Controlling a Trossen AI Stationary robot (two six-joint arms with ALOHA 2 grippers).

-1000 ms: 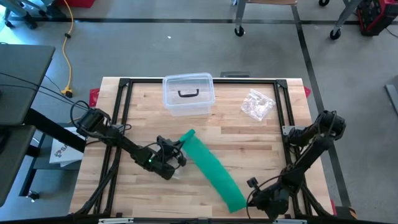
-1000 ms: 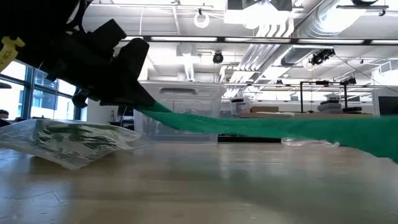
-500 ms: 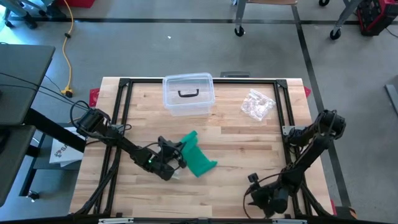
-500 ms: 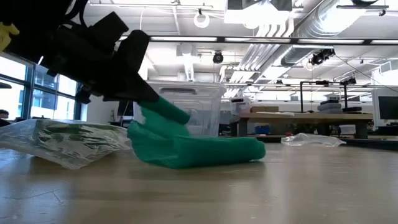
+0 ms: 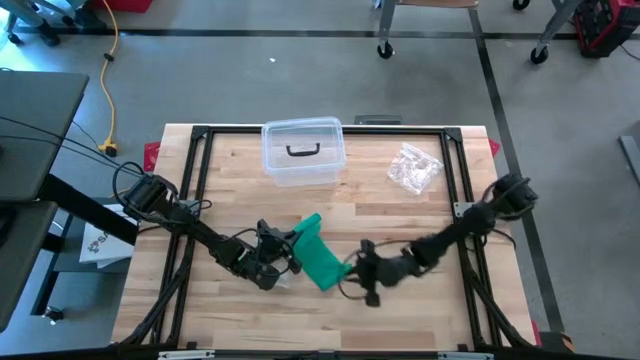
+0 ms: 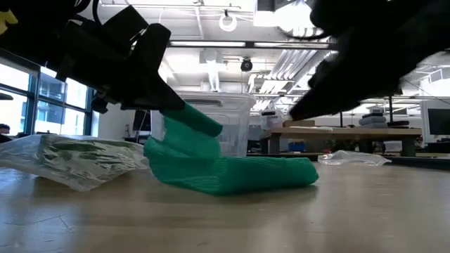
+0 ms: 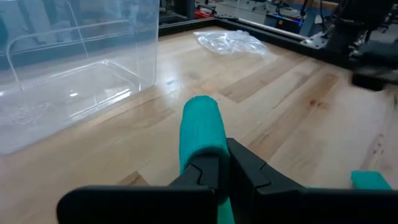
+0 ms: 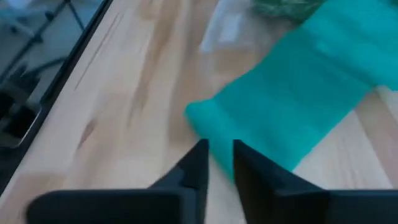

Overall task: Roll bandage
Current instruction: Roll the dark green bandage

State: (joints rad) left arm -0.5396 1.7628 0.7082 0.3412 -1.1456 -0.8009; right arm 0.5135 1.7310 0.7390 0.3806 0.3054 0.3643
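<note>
Right pincer swung in from table edge to slack green bandage, fingers narrowly parted, empty; left pincer clamps rolled end; re-stretching likely next.

Teal-green bandage, clear plastic box, pale wood table

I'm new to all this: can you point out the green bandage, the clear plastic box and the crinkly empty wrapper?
green bandage (image 5: 322,262), high view, middle of the crumpled cloth.
clear plastic box (image 5: 302,152), high view, centre of its lid.
crinkly empty wrapper (image 5: 414,168), high view, its middle.
</note>
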